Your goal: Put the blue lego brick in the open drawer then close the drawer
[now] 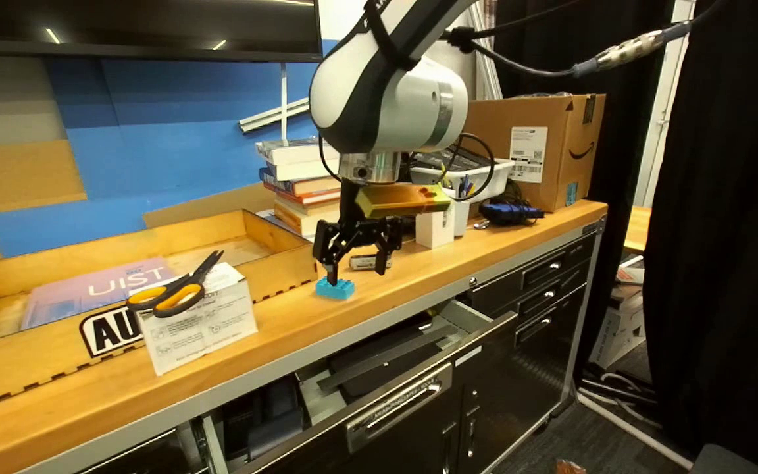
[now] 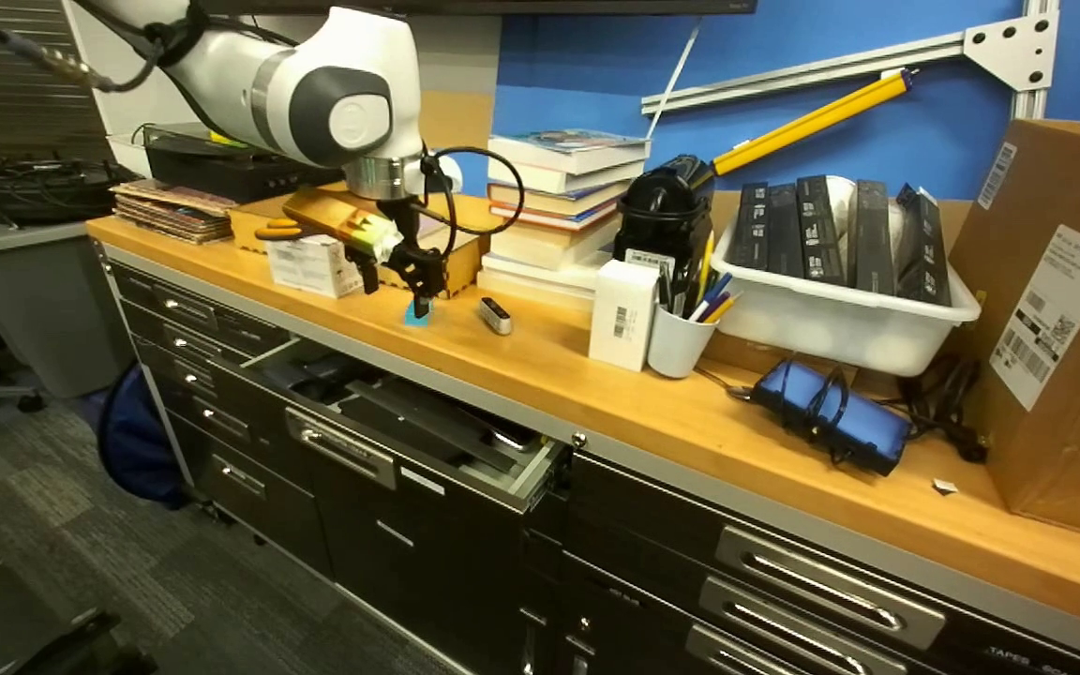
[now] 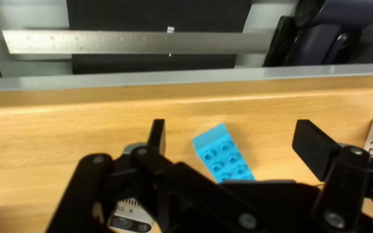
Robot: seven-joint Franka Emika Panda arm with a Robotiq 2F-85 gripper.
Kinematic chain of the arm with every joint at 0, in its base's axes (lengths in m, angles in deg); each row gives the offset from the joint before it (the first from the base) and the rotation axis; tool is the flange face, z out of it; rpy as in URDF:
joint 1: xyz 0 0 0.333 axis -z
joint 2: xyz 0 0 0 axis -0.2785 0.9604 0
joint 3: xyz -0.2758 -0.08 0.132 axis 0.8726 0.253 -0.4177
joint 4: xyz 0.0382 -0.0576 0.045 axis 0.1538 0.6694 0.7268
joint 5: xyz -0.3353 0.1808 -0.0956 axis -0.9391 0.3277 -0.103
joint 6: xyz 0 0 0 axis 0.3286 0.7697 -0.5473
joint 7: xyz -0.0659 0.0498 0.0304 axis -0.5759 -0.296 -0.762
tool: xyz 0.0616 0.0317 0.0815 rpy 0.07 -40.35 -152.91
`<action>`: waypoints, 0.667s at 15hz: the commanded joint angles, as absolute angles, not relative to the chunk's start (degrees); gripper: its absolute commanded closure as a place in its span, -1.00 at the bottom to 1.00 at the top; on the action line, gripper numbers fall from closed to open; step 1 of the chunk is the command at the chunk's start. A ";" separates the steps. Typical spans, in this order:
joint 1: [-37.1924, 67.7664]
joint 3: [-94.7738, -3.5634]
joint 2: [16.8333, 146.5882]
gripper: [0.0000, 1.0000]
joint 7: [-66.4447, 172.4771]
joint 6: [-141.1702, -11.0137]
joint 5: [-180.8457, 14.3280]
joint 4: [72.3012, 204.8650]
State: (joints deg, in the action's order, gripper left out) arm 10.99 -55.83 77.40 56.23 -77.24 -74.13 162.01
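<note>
The blue lego brick lies flat on the wooden bench top near its front edge; it also shows in an exterior view. In the wrist view the brick lies at a slant between the fingers, its lower end hidden by the gripper body. My gripper is open, fingers wide apart, over the brick; it shows in an exterior view and the wrist view. Neither finger visibly grips the brick. The black drawer stands pulled out below the bench edge, also in an exterior view.
A steel ruler and dark items lie in the drawer. A small silver camera lies beside the brick. A white box with scissors, a wooden tray, books and a pen cup stand on the bench.
</note>
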 commanded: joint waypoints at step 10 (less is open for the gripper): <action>6.66 -53.52 89.28 -0.17 43.94 -80.95 -90.17 151.15</action>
State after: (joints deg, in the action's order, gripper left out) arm 8.52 -54.86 88.18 46.10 -80.88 -87.53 153.28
